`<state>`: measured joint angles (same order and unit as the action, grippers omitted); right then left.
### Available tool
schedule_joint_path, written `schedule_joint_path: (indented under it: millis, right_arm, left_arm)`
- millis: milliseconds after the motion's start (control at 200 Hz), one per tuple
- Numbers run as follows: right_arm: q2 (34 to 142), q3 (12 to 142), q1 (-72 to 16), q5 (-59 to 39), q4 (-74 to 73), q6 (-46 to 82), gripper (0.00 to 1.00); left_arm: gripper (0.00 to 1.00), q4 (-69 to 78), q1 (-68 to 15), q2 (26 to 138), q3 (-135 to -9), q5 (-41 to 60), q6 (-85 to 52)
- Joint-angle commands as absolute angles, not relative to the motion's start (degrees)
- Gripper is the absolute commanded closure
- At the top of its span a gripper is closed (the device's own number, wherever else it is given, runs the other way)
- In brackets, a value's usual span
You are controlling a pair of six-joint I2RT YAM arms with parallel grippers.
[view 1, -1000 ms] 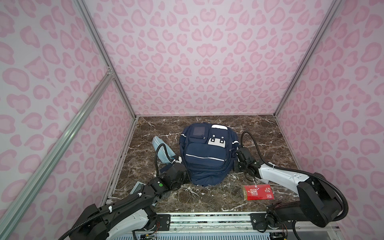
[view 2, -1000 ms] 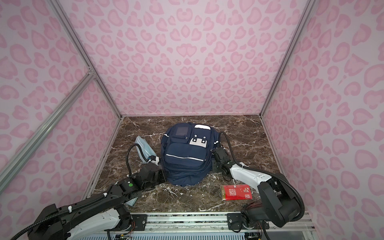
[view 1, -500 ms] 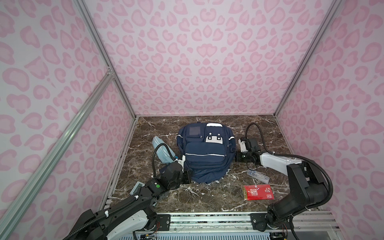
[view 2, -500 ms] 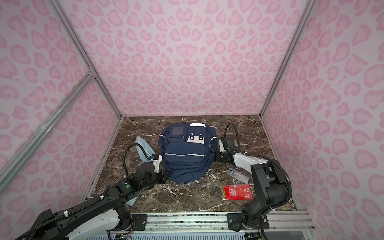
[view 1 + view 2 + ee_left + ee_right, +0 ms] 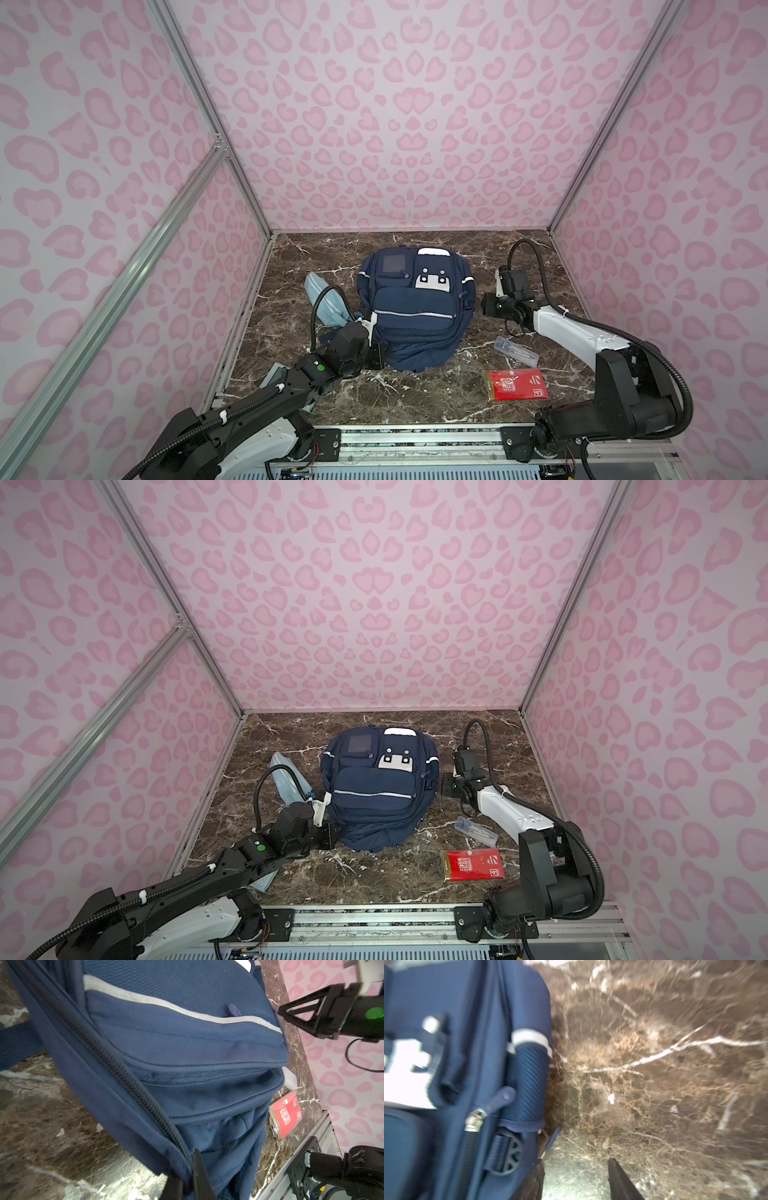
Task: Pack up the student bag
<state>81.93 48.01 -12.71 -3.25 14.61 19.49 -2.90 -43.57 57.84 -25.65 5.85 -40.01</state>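
The student bag (image 5: 411, 307) lies flat, front side up, in the middle of the marble tabletop (image 5: 419, 401), its top towards the far edge. The left gripper (image 5: 376, 352) is at the bag's near left corner, fingers pressed together on a fold of navy fabric beside the main zip. The right gripper (image 5: 487, 305) sits low just beside the bag's right side, jaws spread with only bare marble between them. A light-blue pouch (image 5: 326, 301) lies by the bag's left side. Towards the near right corner are a clear plastic pen case (image 5: 515, 351) and, nearer the front edge, a red packet (image 5: 517, 384).
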Motion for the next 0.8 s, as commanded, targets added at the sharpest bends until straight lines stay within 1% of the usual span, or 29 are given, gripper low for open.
schedule_joint_path:
  millis: [0,45,50,55,60,65,75,130,160,200,330,420,485,520,595,675,795]
  right_arm:
    - [81.51,50.11,-12.74,-1.29,15.51,19.18,0.44]
    - [82.87,51.71,-12.74,-4.86,14.53,18.29,0.42]
    - [83.1,52.05,-12.74,-5.24,14.43,18.28,0.4]
    - [83.25,52.3,-12.74,-5.61,14.38,18.24,0.32]
    - [83.25,52.3,-12.74,-5.61,14.38,18.24,0.32]
    - [83.55,52.56,-12.79,-5.88,14.35,18.26,0.27]
    - [84.12,53.2,-12.8,-6.66,14.27,18.34,0.23]
    - [87.57,57.0,-13.39,-9.93,14.71,18.24,0.2]
    - [89.57,59.23,-14.19,-10.91,14.45,17.78,0.14]
    - [92.36,62.16,-15.59,-10.53,14.04,17.2,0.13]
    - [103.14,72.72,-19.37,-10.22,14.85,16.87,0.13]
    - [112.39,80.01,-20.36,-8.68,16.97,18.56,0.14]
    - [119.39,87.27,-19.46,-6.68,24.31,20.55,0.2]
    - [121.13,88.46,-19.19,-5.29,26.58,20.74,0.24]
    - [119.34,85.68,-19.13,-1.62,26.83,20.99,0.28]
    - [113.94,77.75,-18.15,1.88,25.35,21.44,0.32]
    - [110.29,73.22,-13.39,1.7,28.12,20.42,0.35]
  left_arm:
    - [0.97,0.2,-43.68,58.69,-26.47,8.4,-38.77]
    - [0.97,0.76,-43.64,59.26,-26.5,8.9,-38.91]
    - [0.97,0.82,-43.61,59.34,-26.52,8.97,-38.92]
    - [0.97,0.85,-43.65,59.42,-26.53,8.97,-38.93]
    - [0.97,0.91,-43.66,59.5,-26.54,9.01,-38.98]
    - [0.97,0.94,-43.63,59.55,-26.54,8.99,-38.96]
    - [0.97,0.96,-43.62,59.67,-26.52,9.01,-39.01]
    - [0.97,0.94,-43.72,60.1,-26.63,9.05,-39.07]
    - [0.97,0.65,-43.69,60.25,-26.7,8.89,-39.03]
    - [0.97,-0.01,-43.83,60.43,-26.87,8.43,-38.89]
    - [0.97,-2.78,-44.63,61.34,-28.35,7.23,-38.19]
    - [0.97,-2.73,-45.84,61.48,-29.25,8.52,-39.43]
    - [0.97,-3.69,-47.03,61.22,-29.94,6.64,-40.42]
    - [0.97,-4.26,-47.5,61.17,-30.32,5.26,-40.54]
    - [0.97,-5.05,-47.57,61.72,-30.68,2.89,-40.92]
    - [0.97,-6.22,-47.43,64.02,-33.13,1.04,-40.91]
    - [0.97,-9.73,-47.4,68.99,-41.5,-1.43,-38.88]
